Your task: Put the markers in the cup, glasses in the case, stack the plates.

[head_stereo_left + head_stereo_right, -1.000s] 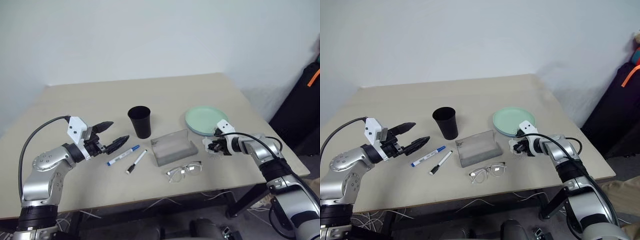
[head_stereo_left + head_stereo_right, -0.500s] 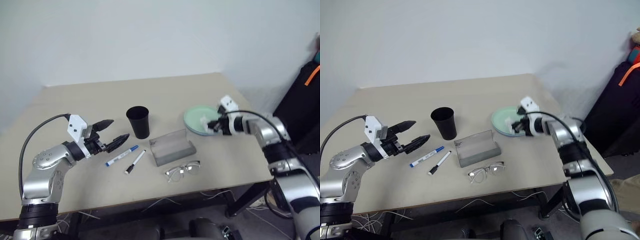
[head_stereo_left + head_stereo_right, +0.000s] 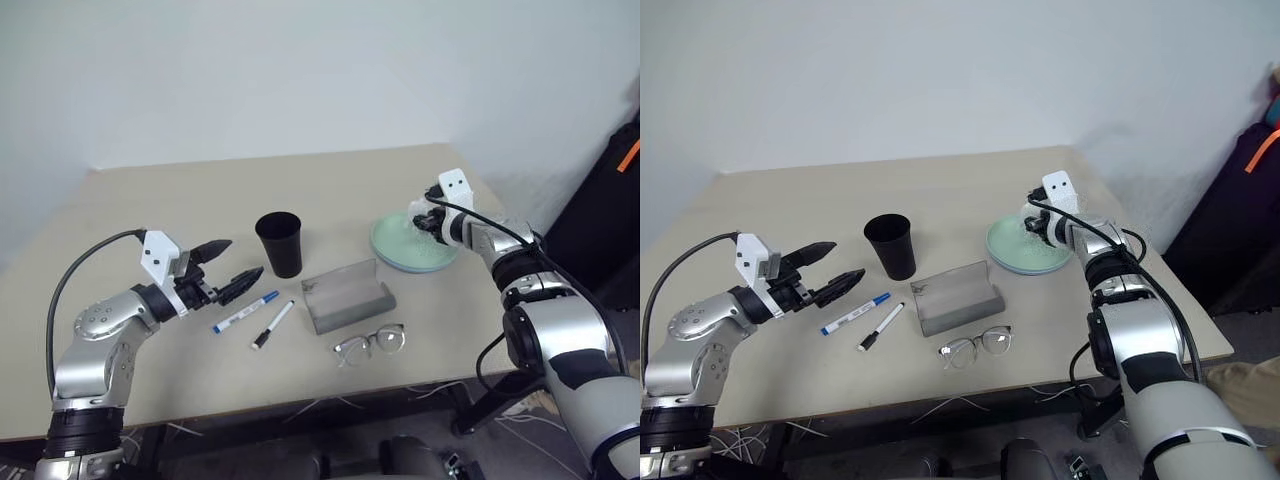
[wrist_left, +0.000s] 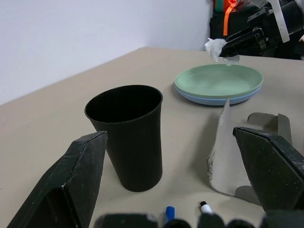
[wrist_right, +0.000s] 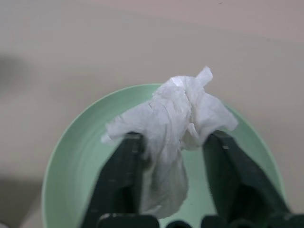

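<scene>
- Markers: two. Blue marker (image 3: 245,311) and black marker (image 3: 273,323) lie side by side on the table (image 3: 140,200), apart, in front of the cup.
- Cup (image 3: 279,243): one, upright, mid-table, with nothing visible inside it in the left wrist view.
- Case (image 3: 346,295): one, grey, lid open and standing up, just right of the markers.
- Glasses (image 3: 370,342): one pair, flat on the table in front of the case, nearest the front edge of anything.
- Plates: two, already stacked, green plate (image 3: 412,243) on top of the blue plate (image 4: 216,100), toward the table's right edge.
- Tissue (image 5: 171,128): one crumpled white wad, up over the green plate.
- Right tool (image 3: 424,221): over the far side of the plates, fingers spread on either side of the tissue, the wad between them; can't tell if it is still pinched or already let go.
- Left tool (image 3: 229,267): released, fingers wide apart, nothing between them, hovering left of the markers and pointing at the cup.
- Open room: the far half of the table and the left side are bare; the front edge is tight near the glasses; the plates sit near the right edge.
</scene>
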You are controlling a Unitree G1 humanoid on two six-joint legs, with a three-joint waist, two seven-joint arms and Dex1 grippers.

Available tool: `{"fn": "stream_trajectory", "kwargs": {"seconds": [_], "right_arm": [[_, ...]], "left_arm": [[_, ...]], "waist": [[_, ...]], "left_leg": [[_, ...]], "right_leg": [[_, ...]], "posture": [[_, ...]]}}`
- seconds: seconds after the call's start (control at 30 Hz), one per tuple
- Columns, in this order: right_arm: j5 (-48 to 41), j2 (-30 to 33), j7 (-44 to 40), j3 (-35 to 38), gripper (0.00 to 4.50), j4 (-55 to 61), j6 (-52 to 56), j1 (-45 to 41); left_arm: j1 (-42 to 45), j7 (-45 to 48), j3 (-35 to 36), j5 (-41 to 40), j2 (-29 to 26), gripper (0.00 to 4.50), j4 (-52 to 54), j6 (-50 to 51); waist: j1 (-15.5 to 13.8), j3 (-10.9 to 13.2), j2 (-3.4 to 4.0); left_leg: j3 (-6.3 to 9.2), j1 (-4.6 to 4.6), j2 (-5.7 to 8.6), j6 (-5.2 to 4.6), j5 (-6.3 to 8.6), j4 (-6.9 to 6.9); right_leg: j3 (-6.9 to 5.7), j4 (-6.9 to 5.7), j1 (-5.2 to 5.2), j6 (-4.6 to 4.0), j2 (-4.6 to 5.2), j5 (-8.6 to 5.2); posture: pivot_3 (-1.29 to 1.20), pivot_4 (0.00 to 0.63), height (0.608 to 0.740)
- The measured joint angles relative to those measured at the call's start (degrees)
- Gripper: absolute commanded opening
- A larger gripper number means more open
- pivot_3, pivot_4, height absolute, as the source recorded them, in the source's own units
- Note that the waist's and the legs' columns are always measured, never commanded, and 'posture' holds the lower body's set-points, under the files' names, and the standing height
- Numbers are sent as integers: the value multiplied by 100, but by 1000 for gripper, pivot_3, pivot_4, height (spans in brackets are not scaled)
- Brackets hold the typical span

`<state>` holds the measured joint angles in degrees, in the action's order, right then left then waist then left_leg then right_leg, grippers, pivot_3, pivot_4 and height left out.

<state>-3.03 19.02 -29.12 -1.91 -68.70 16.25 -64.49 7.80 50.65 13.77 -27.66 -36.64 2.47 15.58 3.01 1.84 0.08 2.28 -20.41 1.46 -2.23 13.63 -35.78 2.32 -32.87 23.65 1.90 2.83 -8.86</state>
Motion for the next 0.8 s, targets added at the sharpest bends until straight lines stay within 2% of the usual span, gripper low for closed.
{"fn": "stream_trajectory", "kwargs": {"seconds": [0.17, 0.3, 0.4, 0.53, 0.67, 0.8], "right_arm": [[98, 224, -188, 42, 4487, -37, -60, -5], [146, 632, -731, 36, 4487, 161, -55, -1], [137, 1000, -1378, 22, 4487, 755, 78, 57], [-55, 1591, -2513, -16, 4487, 2245, 699, 575], [-593, 2219, -3739, -164, 4487, 3980, 1920, 1387], [-905, 2893, -4508, -204, 4487, 5231, 2093, 2047]], "left_arm": [[-1, -27, -83, -1, 47, 4500, 118, 12], [104, -29, -166, -21, 63, 4500, 250, 84], [272, -20, -228, -31, 63, 4500, 369, 181], [474, -38, -551, 3, 59, 4500, 558, 454], [643, -95, -1071, 246, 20, 4500, 778, 776], [1056, -96, -1673, 513, -59, 4500, 988, 1222]], "waist": [[-4, 1, 1], [6, 1, 2], [5, 2, 5], [-16, 1, 5], [-35, 1, 7], [-37, 2, 7]], "left_leg": [[0, 5, 3, -1, -1, -5], [-5, 9, 7, -2, -1, -8], [-6, 13, 9, -2, -1, -7], [-1, 13, 9, -3, 0, -8], [-2, 6, 9, -6, 2, -20], [-10, 7, 9, -5, 3, -28]], "right_leg": [[-2, -1, -6, -7, -2, -5], [-1, -1, -10, -6, -4, -6], [-2, -2, -10, -6, -6, -6], [-4, -2, -15, -5, -8, -7], [-4, -3, -13, -4, -6, -7], [-8, 0, -17, -2, -6, -9]], "posture": [[0, 0, 727], [0, 0, 727], [0, 0, 727], [0, 0, 727], [0, 0, 727], [0, 0, 727]]}}
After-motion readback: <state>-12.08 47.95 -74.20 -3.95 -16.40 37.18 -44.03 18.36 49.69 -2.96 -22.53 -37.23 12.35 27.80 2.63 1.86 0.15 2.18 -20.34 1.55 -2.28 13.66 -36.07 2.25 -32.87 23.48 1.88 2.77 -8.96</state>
